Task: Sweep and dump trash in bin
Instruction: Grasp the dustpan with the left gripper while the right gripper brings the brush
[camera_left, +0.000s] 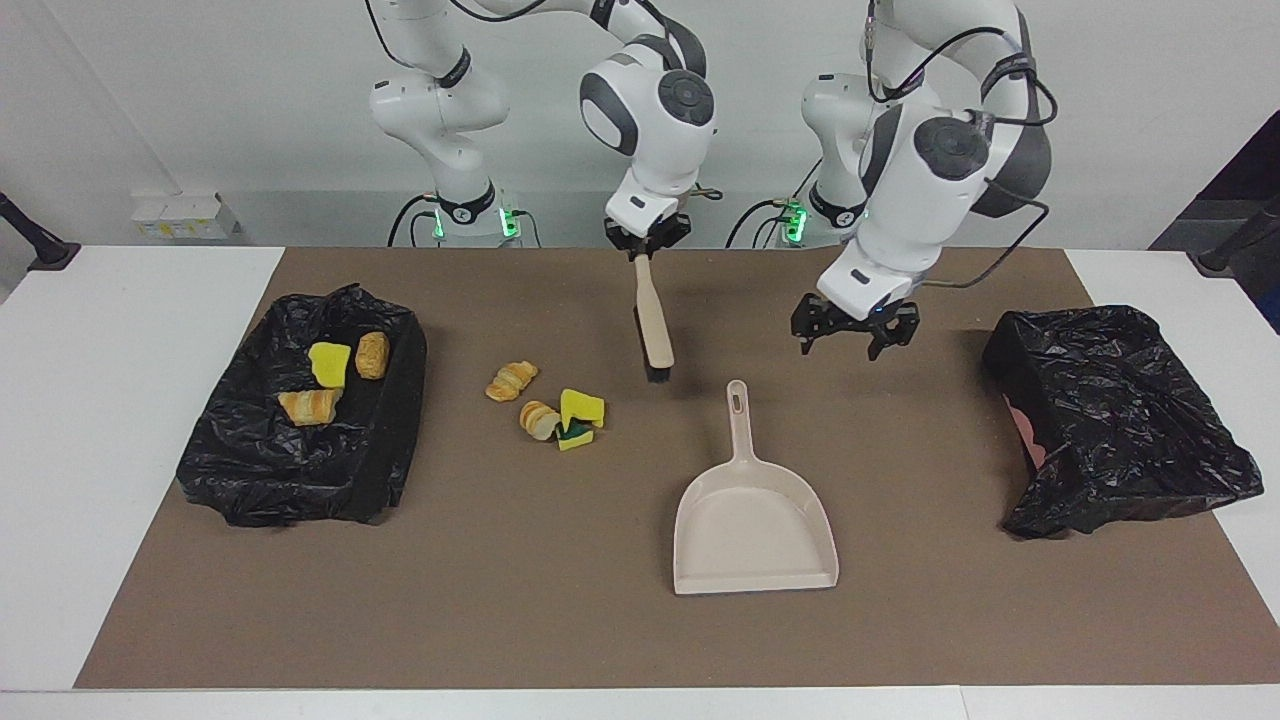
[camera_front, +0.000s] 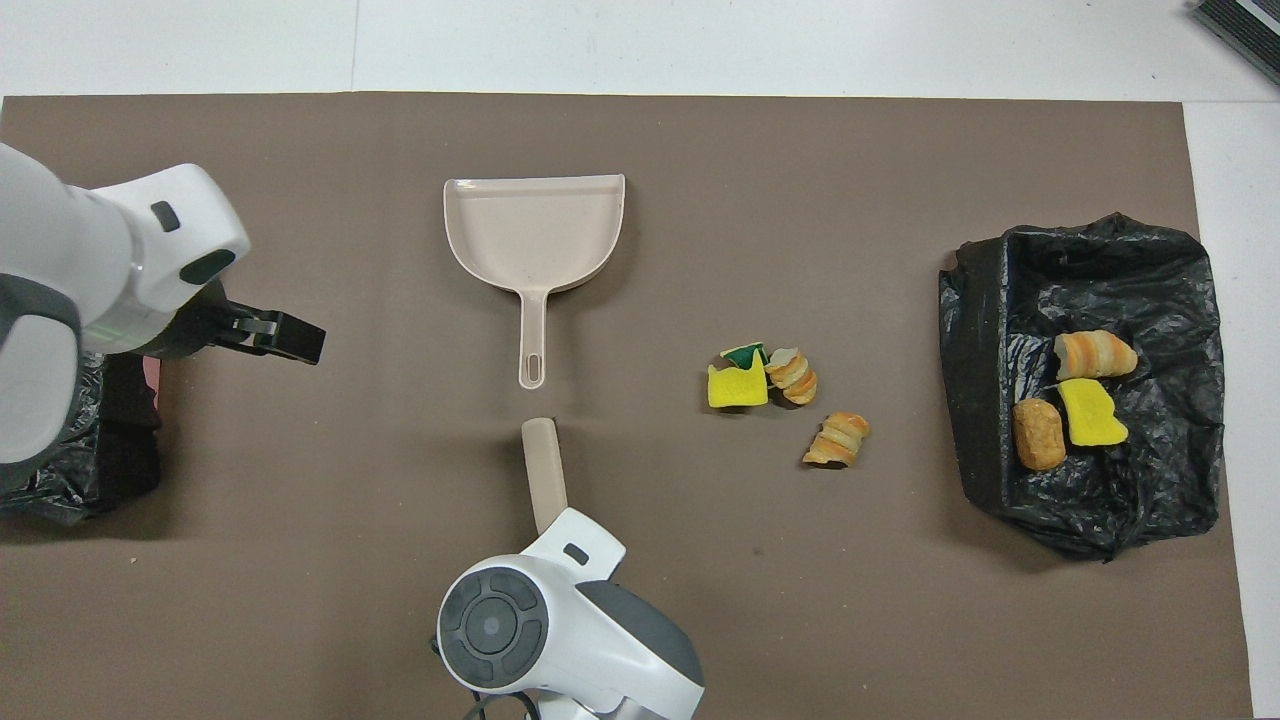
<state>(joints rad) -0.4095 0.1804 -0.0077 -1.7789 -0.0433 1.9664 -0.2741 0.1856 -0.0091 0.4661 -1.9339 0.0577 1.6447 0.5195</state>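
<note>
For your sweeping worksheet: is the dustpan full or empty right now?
Empty. The dustpan shows only its bare beige floor in both views; the loose trash lies on the mat beside it, apart.

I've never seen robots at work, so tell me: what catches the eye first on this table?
The right gripper holds a beige-handled brush lifted off the brown mat, while the left gripper hangs open over the mat near the dustpan. Bright yellow and golden trash pieces lie loose on the mat, with more in the black-lined bin at the right arm's end.
</note>
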